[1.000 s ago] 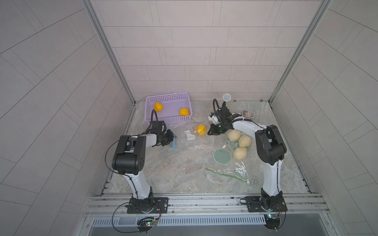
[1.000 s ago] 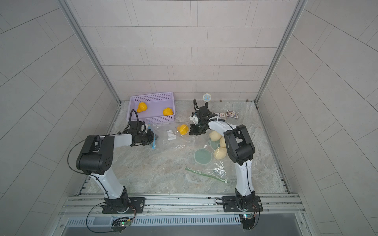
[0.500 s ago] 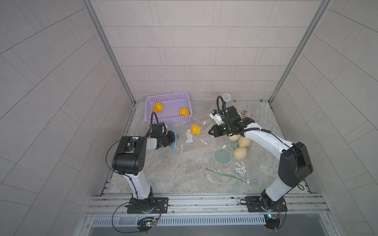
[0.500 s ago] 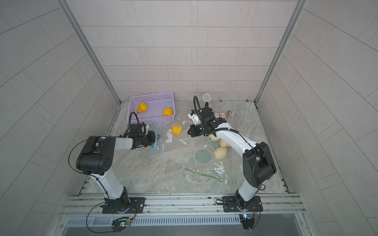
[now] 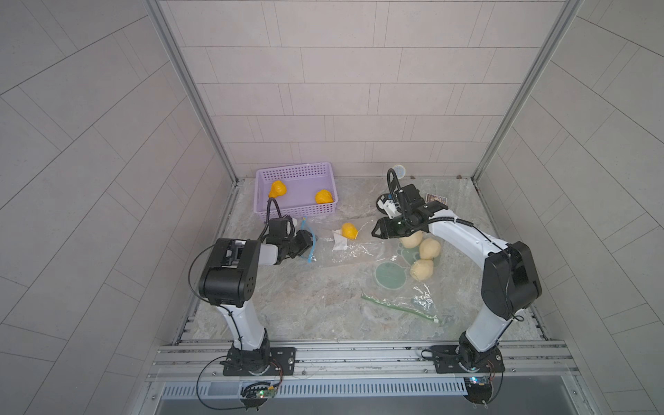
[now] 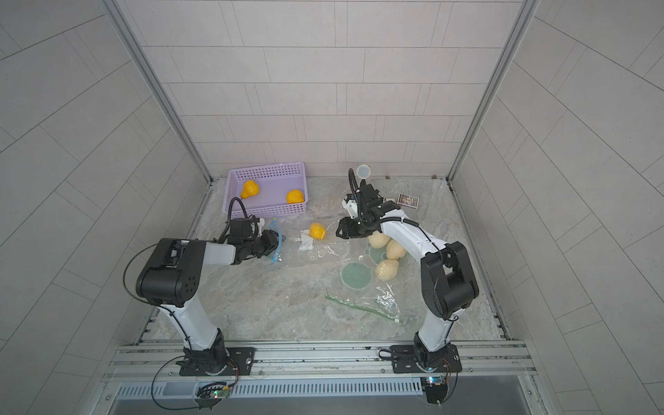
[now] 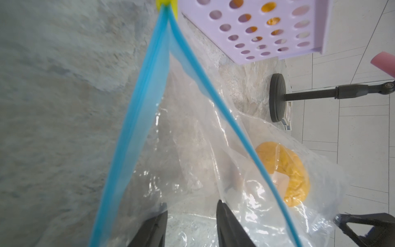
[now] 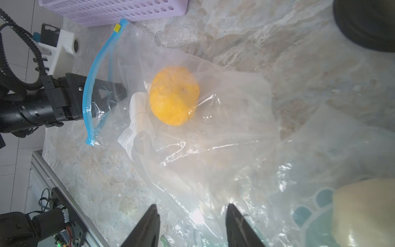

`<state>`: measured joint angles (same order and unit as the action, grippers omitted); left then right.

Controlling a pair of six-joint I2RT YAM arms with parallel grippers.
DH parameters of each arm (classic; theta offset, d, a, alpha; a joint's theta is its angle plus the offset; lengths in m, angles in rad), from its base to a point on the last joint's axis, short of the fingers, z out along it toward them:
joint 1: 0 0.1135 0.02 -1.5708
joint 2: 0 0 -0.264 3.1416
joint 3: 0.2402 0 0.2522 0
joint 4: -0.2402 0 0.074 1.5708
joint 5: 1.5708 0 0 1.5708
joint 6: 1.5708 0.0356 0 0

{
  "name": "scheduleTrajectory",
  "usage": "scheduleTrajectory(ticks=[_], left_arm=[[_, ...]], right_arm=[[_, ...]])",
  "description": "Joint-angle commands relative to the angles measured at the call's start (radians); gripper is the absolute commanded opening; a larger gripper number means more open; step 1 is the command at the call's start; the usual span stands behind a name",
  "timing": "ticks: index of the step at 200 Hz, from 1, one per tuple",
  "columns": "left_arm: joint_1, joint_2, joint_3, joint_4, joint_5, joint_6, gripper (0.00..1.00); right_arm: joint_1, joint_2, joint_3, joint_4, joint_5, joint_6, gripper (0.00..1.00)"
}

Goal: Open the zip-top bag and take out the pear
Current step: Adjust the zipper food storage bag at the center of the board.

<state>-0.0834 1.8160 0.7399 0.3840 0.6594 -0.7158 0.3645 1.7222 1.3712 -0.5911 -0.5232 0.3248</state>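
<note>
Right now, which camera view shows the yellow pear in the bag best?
The right wrist view: the pear lies whole and large there, seen through the clear bag. The left wrist view shows the pear partly crossed by the blue zip strip. In both top views it is a small yellow spot.

Nothing really readable here. Paper slip [image 8: 126,139] inside bag [image 8: 224,119]: faint print, way too blurry. Small card [image 5: 435,198] on table: printed picture, too tiny to read.
</note>
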Motion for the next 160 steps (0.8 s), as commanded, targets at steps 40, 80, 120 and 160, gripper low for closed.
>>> scheduleTrajectory(ticks=[40, 80, 120, 160], left_arm=[[-0.01, 0.075, -0.059, -0.045, -0.026, -0.002, 0.44], [-0.01, 0.083, -0.075, -0.028, -0.019, 0.006, 0.44], [-0.01, 0.09, -0.093, 0.011, -0.006, -0.002, 0.44], [-0.009, 0.105, -0.112, 0.034, 0.003, 0.006, 0.42]], right_arm=[[-0.001, 0.224, 0.239, -0.12, 0.007, -0.017, 0.59], [-0.001, 0.312, 0.305, -0.136, 0.119, -0.013, 0.6], [0.004, 0.399, 0.406, -0.166, 0.166, -0.009, 0.61], [0.008, 0.418, 0.414, -0.088, 0.146, 0.035, 0.67]])
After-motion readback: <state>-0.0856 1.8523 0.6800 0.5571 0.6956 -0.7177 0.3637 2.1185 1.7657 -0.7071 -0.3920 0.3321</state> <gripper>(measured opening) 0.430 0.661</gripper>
